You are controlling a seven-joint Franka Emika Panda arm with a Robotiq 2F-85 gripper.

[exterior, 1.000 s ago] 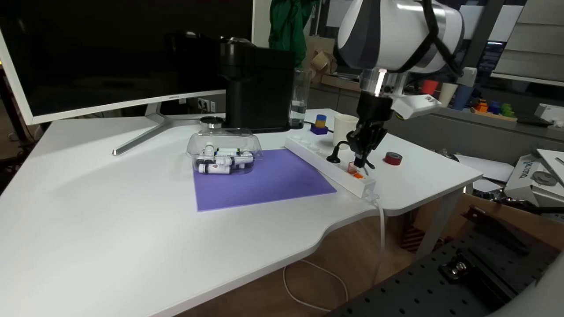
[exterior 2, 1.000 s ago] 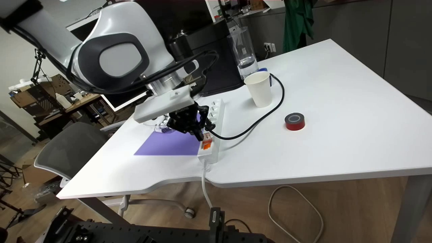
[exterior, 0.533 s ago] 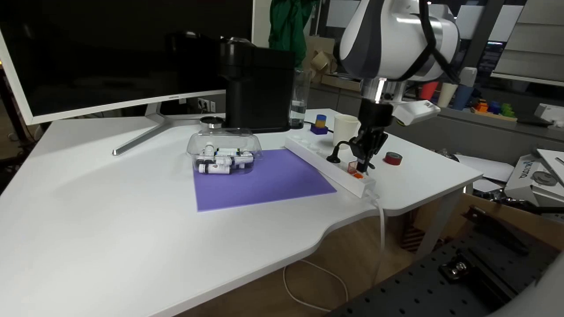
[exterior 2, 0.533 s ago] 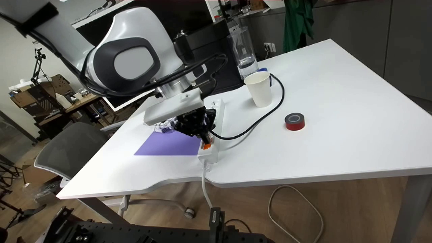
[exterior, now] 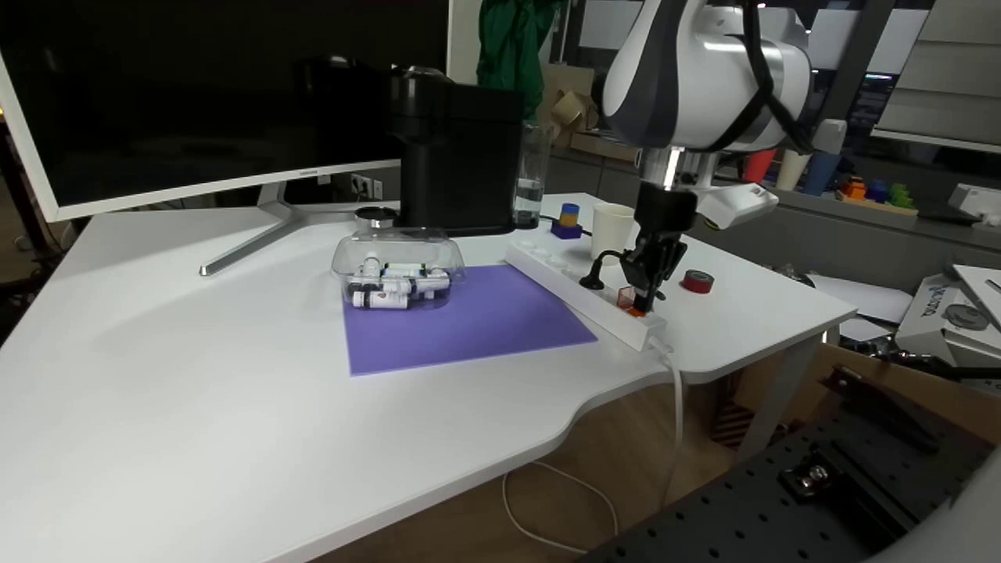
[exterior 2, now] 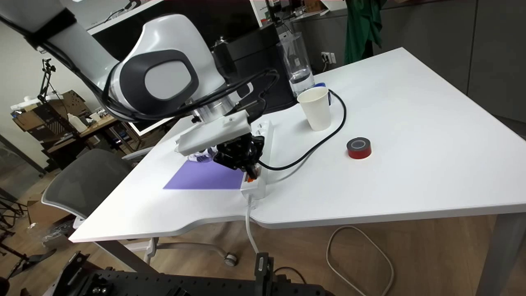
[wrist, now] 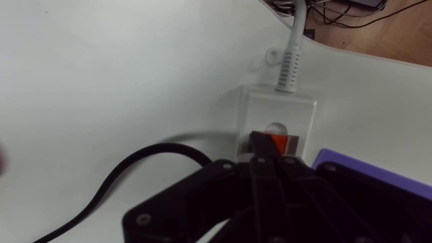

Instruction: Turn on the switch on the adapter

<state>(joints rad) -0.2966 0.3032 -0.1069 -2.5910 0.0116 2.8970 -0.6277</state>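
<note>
The adapter, a long white power strip, lies on the table in both exterior views point(exterior: 583, 296) point(exterior 2: 254, 190); its cable end shows in the wrist view point(wrist: 279, 109). The orange-red switch point(wrist: 281, 143) near that end is partly covered by my fingers; a bit shows in the exterior views point(exterior: 635, 312) point(exterior 2: 250, 179). My gripper point(wrist: 265, 141) is shut with nothing between its fingers and points down at the switch, also seen in the exterior views point(exterior: 643, 305) point(exterior 2: 252, 176). The tips are on or just above the switch; I cannot tell if they press it. A translucent reddish piece point(exterior: 625, 297) stands beside them.
A black plug point(exterior: 592, 280) with a curved black cord point(exterior 2: 314, 149) sits close to my gripper. A white cup point(exterior 2: 315, 109) and a red tape roll point(exterior 2: 358, 148) stand nearby. A purple mat point(exterior: 469, 324) and a clear box of small bottles point(exterior: 399, 274) lie alongside.
My gripper has moved down and toward the cable end of the strip, from beside the reddish piece onto or just over the switch. It stays shut, and the strip has not moved.
</note>
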